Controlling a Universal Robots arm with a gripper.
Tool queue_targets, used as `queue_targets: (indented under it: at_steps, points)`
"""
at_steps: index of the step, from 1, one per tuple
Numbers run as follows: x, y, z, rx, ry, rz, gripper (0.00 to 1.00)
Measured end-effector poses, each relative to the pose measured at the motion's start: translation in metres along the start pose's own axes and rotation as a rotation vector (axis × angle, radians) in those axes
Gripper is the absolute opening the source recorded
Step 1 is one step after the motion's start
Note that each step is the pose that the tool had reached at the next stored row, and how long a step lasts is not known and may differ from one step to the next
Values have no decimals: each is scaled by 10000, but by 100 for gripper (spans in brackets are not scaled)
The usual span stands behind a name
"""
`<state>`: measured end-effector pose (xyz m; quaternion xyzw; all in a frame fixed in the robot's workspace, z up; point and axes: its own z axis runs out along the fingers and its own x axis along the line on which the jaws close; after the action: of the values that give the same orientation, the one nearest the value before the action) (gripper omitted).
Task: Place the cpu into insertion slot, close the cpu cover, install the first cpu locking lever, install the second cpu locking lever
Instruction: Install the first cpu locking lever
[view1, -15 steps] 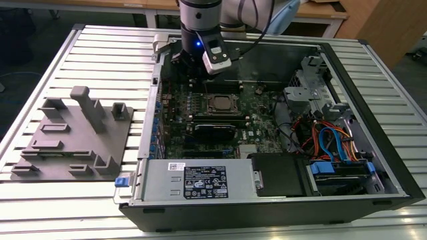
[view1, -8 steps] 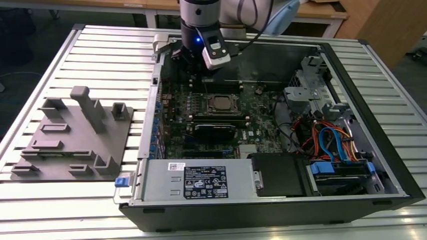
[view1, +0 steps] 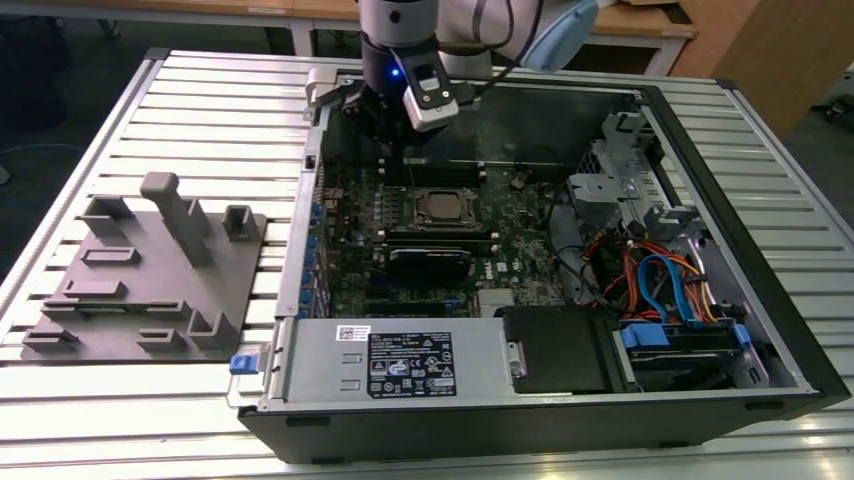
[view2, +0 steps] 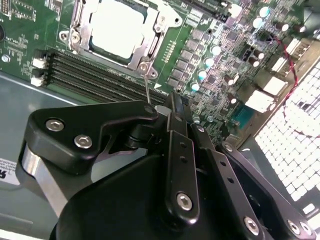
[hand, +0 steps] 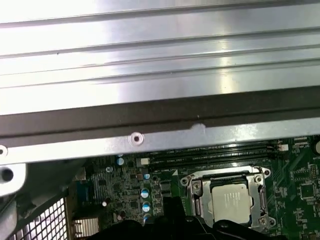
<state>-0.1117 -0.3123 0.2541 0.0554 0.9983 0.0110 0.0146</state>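
Fingers (view2: 125, 117) of gripper (view2: 159, 109) drawn together, tips at the free end of thin wire locking lever (view2: 146, 87); pinching it or just touching, can't tell. Just beyond the fingertips, silver-grey cpu (view2: 117, 27) sits flat in insertion slot (view1: 416, 208), faint print on top unreadable. Silvery cpu cover (hand: 197, 200) down around it. Well away from fingers, grey metal box (view1: 320, 370) carries black label (view1: 411, 365), white print too small to read.

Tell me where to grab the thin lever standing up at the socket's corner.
Take the lever near its free upper end, pinching across the thin wire from above: it stands up from the socket corner, so likely only that end is clear of the board.
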Motion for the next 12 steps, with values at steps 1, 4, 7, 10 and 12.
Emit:
queue_targets:
  at_steps: [1, 4, 7, 10, 12]
  points:
    - [1, 7, 0, -1, -9, -3, 10]
    - [2, 24, 1, -4, -31, -7, 10]
    - [5, 46, 1, -5, -45, -11, 10]
    - [7, 60, 1, -7, -61, -13, 10]
    - [7, 67, 1, -8, -71, -14, 10]
